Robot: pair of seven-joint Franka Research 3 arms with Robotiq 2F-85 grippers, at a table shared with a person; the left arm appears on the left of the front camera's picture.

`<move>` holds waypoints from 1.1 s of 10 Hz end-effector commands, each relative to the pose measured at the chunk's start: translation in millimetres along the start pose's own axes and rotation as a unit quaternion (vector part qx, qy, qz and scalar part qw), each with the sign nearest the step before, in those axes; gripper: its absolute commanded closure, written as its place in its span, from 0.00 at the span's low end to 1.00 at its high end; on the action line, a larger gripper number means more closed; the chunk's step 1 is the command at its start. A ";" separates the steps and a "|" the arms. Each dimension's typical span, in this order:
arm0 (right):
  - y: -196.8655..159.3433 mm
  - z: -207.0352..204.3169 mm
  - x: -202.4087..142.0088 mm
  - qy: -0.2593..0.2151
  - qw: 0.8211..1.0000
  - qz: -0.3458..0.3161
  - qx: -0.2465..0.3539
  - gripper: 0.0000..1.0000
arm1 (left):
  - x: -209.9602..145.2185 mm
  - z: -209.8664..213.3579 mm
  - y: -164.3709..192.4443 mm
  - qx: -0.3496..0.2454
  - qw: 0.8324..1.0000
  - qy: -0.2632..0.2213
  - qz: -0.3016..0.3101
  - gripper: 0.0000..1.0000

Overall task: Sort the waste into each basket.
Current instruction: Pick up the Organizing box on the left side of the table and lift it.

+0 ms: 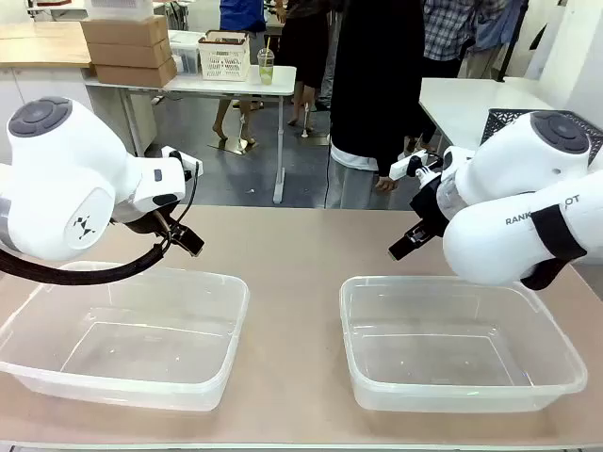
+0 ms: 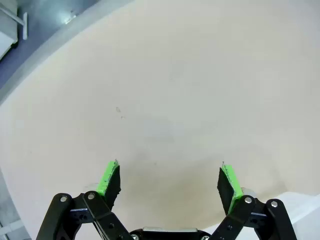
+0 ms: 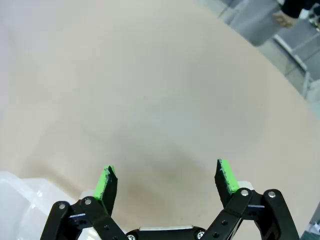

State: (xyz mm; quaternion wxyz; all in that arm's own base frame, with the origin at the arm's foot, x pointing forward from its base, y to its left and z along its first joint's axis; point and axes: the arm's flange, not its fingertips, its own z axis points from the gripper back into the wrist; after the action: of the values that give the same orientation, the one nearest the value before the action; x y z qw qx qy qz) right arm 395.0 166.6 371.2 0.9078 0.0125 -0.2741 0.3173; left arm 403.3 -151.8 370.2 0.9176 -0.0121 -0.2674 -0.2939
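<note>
Two see-through baskets stand on the beige table, the left basket [image 1: 127, 339] and the right basket [image 1: 457, 344], and both hold nothing. The waste is out of view. My left gripper [image 1: 184, 240] hangs above the table just behind the left basket's far rim. In the left wrist view the left gripper [image 2: 170, 177] is open over bare tabletop. My right gripper [image 1: 407, 243] hovers behind the right basket's far left corner. The right wrist view shows the right gripper [image 3: 165, 180] open, with nothing between its green pads [image 3: 106, 181].
A person in dark clothes [image 1: 377, 85] stands at the table's far edge. A corner of a basket [image 3: 20, 197] shows at the lower left of the right wrist view. A dark lattice basket [image 1: 509, 121] sits on a white table at the back right.
</note>
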 end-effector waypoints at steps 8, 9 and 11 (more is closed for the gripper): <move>0.0 0.0 0.0 0.000 1.000 0.000 0.000 0.00 | 0.0 0.1 0.0 0.000 1.000 0.000 0.000 0.00; 0.0 0.0 0.0 0.000 1.000 0.000 0.000 0.00 | 0.0 0.1 0.0 0.000 1.000 0.000 0.000 0.00; -2.8 40.5 1.5 -0.009 0.996 0.084 0.028 0.00 | 0.0 0.0 0.0 0.000 1.000 0.000 0.000 0.00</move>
State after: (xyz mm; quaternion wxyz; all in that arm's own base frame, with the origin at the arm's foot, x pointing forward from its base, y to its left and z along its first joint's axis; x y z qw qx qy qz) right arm 392.2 169.4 378.3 0.8988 0.0097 -0.2748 0.3413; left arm 403.4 -151.7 370.1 0.9177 -0.0121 -0.2674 -0.2937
